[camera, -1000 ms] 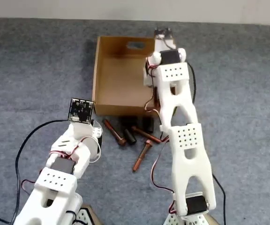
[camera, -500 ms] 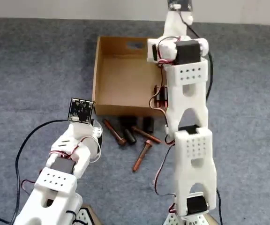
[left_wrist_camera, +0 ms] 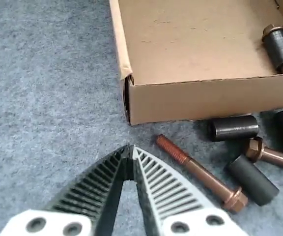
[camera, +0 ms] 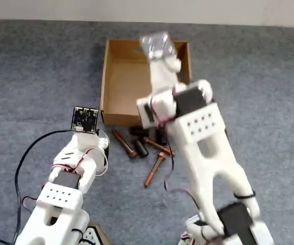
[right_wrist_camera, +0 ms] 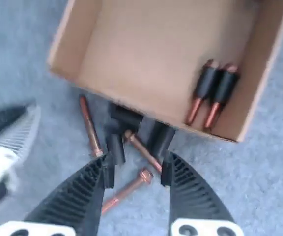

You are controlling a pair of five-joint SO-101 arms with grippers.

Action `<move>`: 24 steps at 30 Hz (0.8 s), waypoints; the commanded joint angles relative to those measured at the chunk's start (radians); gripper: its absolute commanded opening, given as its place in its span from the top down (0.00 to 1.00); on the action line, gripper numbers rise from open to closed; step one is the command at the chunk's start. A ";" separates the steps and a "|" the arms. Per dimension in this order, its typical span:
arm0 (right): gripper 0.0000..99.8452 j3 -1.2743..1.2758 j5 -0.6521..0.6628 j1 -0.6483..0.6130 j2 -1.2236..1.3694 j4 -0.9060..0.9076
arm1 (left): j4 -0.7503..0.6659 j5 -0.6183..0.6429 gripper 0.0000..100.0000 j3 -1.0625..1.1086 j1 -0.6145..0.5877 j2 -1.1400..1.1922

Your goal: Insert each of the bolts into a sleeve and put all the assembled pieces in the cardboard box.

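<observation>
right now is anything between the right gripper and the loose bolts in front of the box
Nothing visible does. The right gripper is open above the loose bolts, with only air between. Black sleeves lie crowded among them, so a sleeve could get caught in a grasp.

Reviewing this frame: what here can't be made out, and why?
High view: the right arm covers the right side of the cardboard box and some loose sleeves in front, so neither can be counted.
Left wrist view: the picture's edge cuts off the assembled pieces in the box.
Right wrist view: the open right pincer overlaps two loose sleeves, hiding their ends.
</observation>
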 commanded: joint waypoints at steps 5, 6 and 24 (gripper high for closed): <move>0.85 0.513 0.107 -0.117 -0.074 -0.344 | -0.017 0.009 0.99 -0.028 -0.136 -0.019; 0.85 0.529 0.107 -0.117 -0.051 -0.374 | -0.017 0.032 0.99 -0.028 -0.145 -0.019; 0.85 0.341 0.109 -0.114 0.390 -0.521 | -0.017 0.069 0.99 -0.025 -0.154 -0.019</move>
